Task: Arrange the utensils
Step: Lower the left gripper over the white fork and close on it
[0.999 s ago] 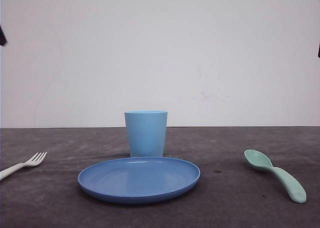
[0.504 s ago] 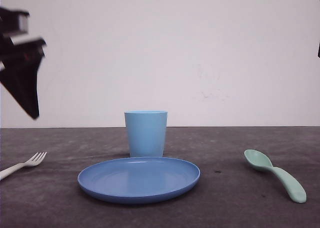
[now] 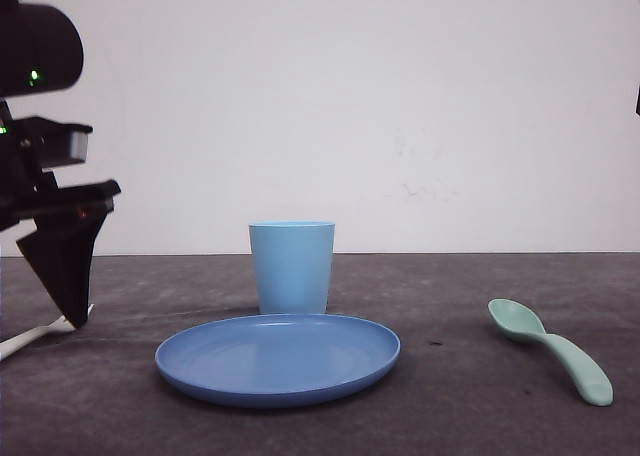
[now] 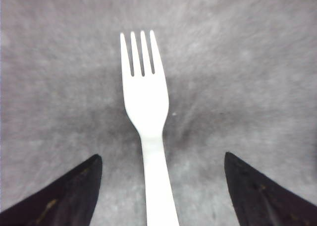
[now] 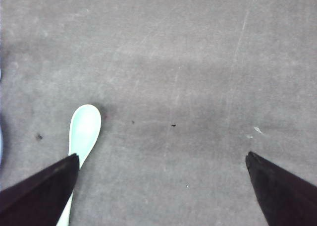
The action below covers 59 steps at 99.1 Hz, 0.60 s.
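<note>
Fork pickup about to begin on the left side.

Nearest the camera sits the round blue plate (image 3: 278, 358), with the light blue cup (image 3: 291, 267) upright just behind it. On the left, the left gripper (image 3: 66, 276) hangs with its fingers spread apart on either side of the white fork (image 4: 144, 112), whose handle runs straight between them. To grip well, I judge it should descend centred on the handle, then close squarely across it. On the right lies the mint-green spoon (image 3: 552, 348), bowl up; the right gripper (image 5: 161, 186) hovers open above the table, the spoon off to one side of its gap. Underneath is a dark grey, felt-like table (image 3: 470, 416), and beyond it a plain white wall (image 3: 400, 106).
</note>
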{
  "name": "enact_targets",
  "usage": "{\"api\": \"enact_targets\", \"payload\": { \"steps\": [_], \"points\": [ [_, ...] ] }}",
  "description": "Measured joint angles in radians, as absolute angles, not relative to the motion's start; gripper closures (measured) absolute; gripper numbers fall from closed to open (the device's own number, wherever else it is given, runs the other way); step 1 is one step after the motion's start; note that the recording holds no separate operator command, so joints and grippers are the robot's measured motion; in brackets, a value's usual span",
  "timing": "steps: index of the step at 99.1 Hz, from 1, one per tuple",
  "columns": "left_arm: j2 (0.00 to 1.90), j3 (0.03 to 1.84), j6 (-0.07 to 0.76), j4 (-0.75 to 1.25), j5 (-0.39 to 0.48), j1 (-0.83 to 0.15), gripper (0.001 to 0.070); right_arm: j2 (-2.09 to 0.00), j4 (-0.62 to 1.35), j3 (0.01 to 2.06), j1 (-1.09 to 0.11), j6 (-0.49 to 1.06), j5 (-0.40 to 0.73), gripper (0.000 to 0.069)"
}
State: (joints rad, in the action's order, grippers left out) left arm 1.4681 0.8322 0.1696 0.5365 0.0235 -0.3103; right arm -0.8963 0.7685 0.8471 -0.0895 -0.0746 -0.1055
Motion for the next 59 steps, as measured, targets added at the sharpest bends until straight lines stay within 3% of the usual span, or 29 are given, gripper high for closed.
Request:
{"api": "enact_targets", "payload": {
  "steps": [31,59],
  "points": [
    [1.51,0.835,0.173,0.508,0.008,-0.312,0.0251,-0.896,0.769,0.847,-0.089,-0.075,-0.105,0.0011],
    [1.518,0.836,0.173,0.498,-0.033,-0.326,0.0592,-0.896,0.769,0.847,-0.089,-0.075,-0.105,0.0012]
  ]
}}
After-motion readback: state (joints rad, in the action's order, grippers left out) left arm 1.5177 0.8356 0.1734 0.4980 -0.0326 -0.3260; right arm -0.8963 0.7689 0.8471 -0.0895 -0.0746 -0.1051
